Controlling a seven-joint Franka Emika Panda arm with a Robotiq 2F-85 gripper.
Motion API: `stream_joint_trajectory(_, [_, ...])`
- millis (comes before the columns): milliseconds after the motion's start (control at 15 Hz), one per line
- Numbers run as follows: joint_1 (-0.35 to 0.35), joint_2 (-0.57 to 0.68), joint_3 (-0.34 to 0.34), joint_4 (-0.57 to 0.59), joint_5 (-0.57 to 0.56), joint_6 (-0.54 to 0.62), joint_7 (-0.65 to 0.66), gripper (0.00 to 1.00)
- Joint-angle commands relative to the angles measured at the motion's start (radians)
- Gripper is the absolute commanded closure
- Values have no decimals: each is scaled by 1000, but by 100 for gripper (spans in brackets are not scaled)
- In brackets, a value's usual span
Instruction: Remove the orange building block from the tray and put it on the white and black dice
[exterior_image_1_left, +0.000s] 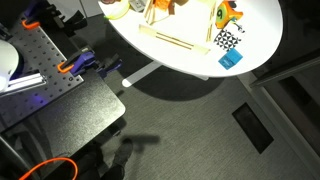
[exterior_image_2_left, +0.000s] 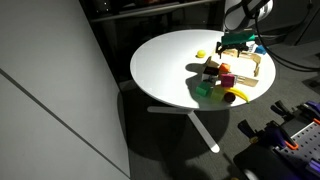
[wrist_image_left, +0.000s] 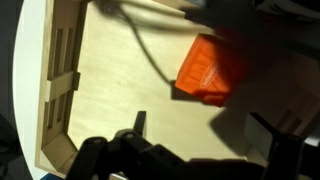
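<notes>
In the wrist view the orange building block (wrist_image_left: 205, 70) lies on the pale floor of the tray (wrist_image_left: 60, 90). My gripper (wrist_image_left: 205, 130) hangs open well above the tray floor, with one finger on each side and the block just ahead of the fingertips, apart from them. In an exterior view the gripper (exterior_image_2_left: 238, 45) hovers over the tray (exterior_image_2_left: 256, 72) at the far side of the round table. The white and black dice (exterior_image_1_left: 228, 40) stands on the table beside the tray (exterior_image_1_left: 175, 40), outside its rim.
A blue square block (exterior_image_1_left: 232, 60) lies next to the dice near the table edge. An orange, green and yellow toy (exterior_image_1_left: 226, 12) stands behind the dice. A green block (exterior_image_2_left: 203, 90), a red piece (exterior_image_2_left: 226, 80) and a yellow banana shape (exterior_image_2_left: 236, 95) sit on the white table (exterior_image_2_left: 165, 65).
</notes>
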Motion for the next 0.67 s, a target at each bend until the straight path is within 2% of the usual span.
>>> stream_joint_trajectory(0, [40,69,-26,62,13,25,39,0])
stream_joint_trajectory(600, [106,135,-75,85,-1,73,90,0])
